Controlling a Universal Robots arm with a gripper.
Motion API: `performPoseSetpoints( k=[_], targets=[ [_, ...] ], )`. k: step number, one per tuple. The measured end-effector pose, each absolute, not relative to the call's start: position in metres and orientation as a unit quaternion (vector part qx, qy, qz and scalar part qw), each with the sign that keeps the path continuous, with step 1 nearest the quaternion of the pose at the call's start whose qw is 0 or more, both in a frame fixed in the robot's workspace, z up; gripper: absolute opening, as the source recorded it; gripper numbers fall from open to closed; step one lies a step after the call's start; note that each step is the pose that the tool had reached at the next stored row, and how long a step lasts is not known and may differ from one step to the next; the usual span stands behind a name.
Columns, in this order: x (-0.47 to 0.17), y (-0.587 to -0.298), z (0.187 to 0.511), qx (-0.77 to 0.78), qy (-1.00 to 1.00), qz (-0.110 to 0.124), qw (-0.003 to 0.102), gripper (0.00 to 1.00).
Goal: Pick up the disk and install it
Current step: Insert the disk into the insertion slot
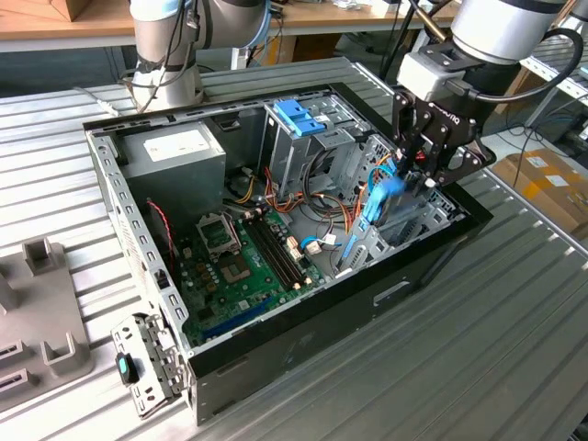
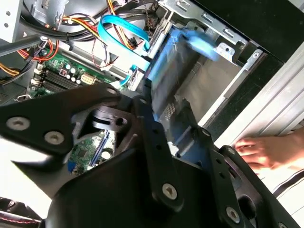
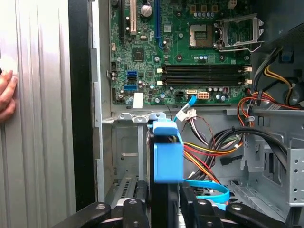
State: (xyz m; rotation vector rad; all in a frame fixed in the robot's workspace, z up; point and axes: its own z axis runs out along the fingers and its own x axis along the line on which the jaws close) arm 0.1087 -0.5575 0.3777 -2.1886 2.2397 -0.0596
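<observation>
Ribbed metal desk (image 1: 514, 303) w/ open PC case (image 1: 303, 340) mid-desk. Gripper (image 1: 409, 179) pinches disk (image 1: 381, 207) edge-on, at mouth of drive bay (image 3: 123, 156), by case wall toward exterior view's right. Pick-up done; seating apparently not yet. Clearance: bay walls close either side, blue cable (image 3: 211, 191) just beside; person's hand (image 2: 263, 149) on desk outside case.
</observation>
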Motion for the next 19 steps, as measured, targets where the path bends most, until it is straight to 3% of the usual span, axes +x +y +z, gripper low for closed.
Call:
performPoseSetpoints(
  k=[1,2,15,19],
  targets=[
    [0.109,-0.557,0.378,-0.699,0.715,-0.019,0.005,0.42],
    [0.109,-0.557,0.378,-0.699,0.715,-0.019,0.005,0.49],
    [0.109,-0.558,0.36,-0.699,0.715,-0.02,0.004,0.49],
    [0.109,-0.557,0.36,-0.699,0.715,-0.014,-0.002,0.49]
  ],
)
